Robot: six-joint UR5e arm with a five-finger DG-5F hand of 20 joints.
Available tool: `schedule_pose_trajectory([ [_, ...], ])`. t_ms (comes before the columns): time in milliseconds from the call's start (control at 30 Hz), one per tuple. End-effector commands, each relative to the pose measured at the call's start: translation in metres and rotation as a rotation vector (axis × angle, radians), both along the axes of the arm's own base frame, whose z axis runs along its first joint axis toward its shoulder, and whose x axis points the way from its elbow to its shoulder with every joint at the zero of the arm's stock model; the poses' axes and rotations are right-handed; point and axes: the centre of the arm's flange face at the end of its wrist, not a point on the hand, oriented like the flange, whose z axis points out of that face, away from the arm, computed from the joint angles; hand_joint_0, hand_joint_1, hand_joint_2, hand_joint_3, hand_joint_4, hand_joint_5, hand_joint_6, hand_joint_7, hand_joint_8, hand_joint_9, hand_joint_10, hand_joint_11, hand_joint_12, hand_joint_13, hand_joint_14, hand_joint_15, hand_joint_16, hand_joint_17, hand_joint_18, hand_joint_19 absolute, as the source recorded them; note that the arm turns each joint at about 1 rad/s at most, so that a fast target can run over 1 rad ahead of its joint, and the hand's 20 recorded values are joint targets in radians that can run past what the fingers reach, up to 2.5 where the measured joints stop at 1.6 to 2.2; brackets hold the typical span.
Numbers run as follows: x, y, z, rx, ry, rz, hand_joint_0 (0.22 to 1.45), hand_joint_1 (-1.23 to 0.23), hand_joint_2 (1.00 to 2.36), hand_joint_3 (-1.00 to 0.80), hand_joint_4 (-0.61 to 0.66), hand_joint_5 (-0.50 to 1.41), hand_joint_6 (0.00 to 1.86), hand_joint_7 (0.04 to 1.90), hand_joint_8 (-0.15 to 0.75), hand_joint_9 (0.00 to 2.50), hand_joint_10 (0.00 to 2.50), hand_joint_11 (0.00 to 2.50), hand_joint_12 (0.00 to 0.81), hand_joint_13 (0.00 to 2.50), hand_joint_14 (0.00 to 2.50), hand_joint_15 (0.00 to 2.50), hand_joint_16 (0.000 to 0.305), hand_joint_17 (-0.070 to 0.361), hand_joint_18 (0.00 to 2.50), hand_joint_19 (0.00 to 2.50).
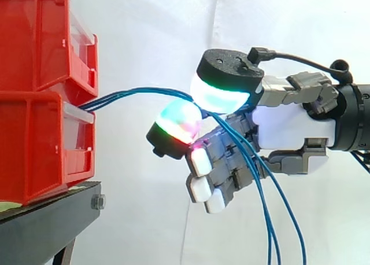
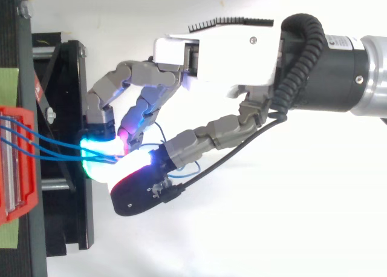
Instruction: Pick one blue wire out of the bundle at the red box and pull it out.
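ROBOT HAND TAKES HOLD OF WIRE BUNDLE: A robot hand (image 1: 289,126) reaches in from the right toward stacked red bins (image 1: 34,143) on a black stand (image 1: 52,210), before a white curtain (image 1: 150,33). A bundle of blue wires (image 1: 139,93) emerges at the bins' front, where the upper bin meets the lower. It runs across the gap to the hand, then hangs down past the palm to the bottom edge. Two glowing pads (image 1: 219,94) pinch the wires between them, clear of the bins, while the other fingers curl beneath. From above, the blue wires (image 2: 48,147) converge into the cyan-lit tips. The pinch may hold one strand or several; the glare hides which.
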Motion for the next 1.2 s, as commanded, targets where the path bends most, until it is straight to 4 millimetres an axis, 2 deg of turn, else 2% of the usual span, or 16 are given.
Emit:
schedule_pose_trajectory([
  [0,-0.002,-0.002,0.001,0.0,0.007,0.0,0.66,-0.86,1.01,-0.26,0.08,-0.16,0.96,1.0,0.355,0.86,0.01,0.58,0.432,0.91,0.02,0.49,0.054,0.122,0.86,0.47],
  [100,-0.004,-0.002,0.006,-0.001,0.01,0.004,0.68,-0.89,1.01,-0.29,0.09,-0.17,0.97,0.96,0.347,0.84,0.01,0.57,0.43,0.89,0.02,0.49,0.055,0.123,0.86,0.45],
  [267,-0.004,-0.003,0.01,0.001,0.009,0.004,0.7,-0.92,1.01,-0.39,0.2,-0.2,0.97,0.87,0.337,0.78,0.01,0.58,0.432,0.87,0.02,0.47,0.055,0.125,0.85,0.43],
  [333,-0.006,-0.004,0.014,-0.001,0.01,0.003,0.63,-0.88,1.0,-0.48,0.21,-0.2,0.96,0.87,0.335,0.77,0.01,0.58,0.433,0.85,0.02,0.49,0.056,0.126,0.82,0.47],
  [433,-0.011,-0.005,0.021,-0.002,0.024,0.001,0.52,-0.72,1.0,-0.5,0.22,-0.19,0.95,0.87,0.365,0.82,0.01,0.58,0.449,0.86,0.02,0.51,0.06,0.136,0.82,0.5],
  [533,-0.014,-0.008,0.022,-0.003,0.039,-0.006,0.5,-0.64,1.0,-0.5,0.22,-0.17,0.93,0.92,0.378,0.87,0.01,0.57,0.452,0.88,0.02,0.51,0.061,0.137,0.82,0.52],
  [633,-0.015,-0.011,0.025,-0.003,0.043,-0.009,0.52,-0.62,1.0,-0.5,0.21,-0.16,0.93,0.95,0.377,0.89,0.01,0.57,0.454,0.89,0.02,0.51,0.06,0.135,0.82,0.53],
  [733,-0.017,-0.013,0.029,-0.002,0.038,-0.014,0.59,-0.67,1.01,-0.38,0.19,-0.15,0.93,0.99,0.367,0.91,0.01,0.59,0.436,0.9,0.02,0.51,0.056,0.126,0.82,0.53],
  [867,-0.017,-0.014,0.033,0.001,0.033,-0.022,0.62,-0.74,1.01,-0.3,0.16,-0.15,0.93,1.04,0.372,0.91,0.01,0.59,0.433,0.91,0.02,0.51,0.055,0.125,0.85,0.51],
  [1000,-0.018,-0.016,0.036,0.017,0.026,-0.023,0.65,-0.82,1.02,-0.22,0.08,-0.16,0.96,1.03,0.369,0.91,0.01,0.6,0.434,0.93,0.02,0.5,0.054,0.123,0.87,0.5],
  [1167,-0.021,-0.014,0.045,0.046,0.019,-0.024,0.71,-0.87,1.02,-0.22,0.04,-0.19,0.99,1.02,0.346,0.84,0.01,0.61,0.427,0.89,0.02,0.48,0.055,0.123,0.88,0.46],
])
